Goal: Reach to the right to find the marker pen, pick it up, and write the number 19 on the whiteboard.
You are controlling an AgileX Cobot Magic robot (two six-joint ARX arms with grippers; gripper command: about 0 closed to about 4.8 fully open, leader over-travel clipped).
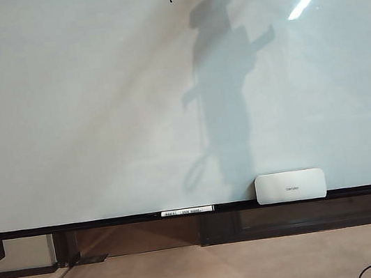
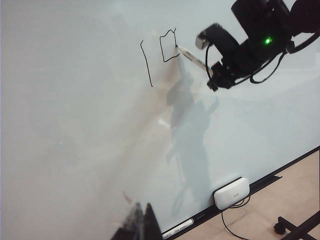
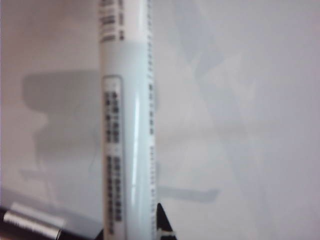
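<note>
— Where was the marker pen?
— Clamped in the right gripper, its tip touching the whiteboard at the right edge of the boxy loop of the number 19. The straight stroke stood just beside that loop, high on the board.
— And the pen against the claw?
— It stuck out from the jaws toward the board; the right wrist view was filled by its white labelled barrel.
— The left gripper?
— Low, well apart from the writing; its jaws were together.
— Anything else?
— A white eraser and a second pen on the lower frame.
</note>
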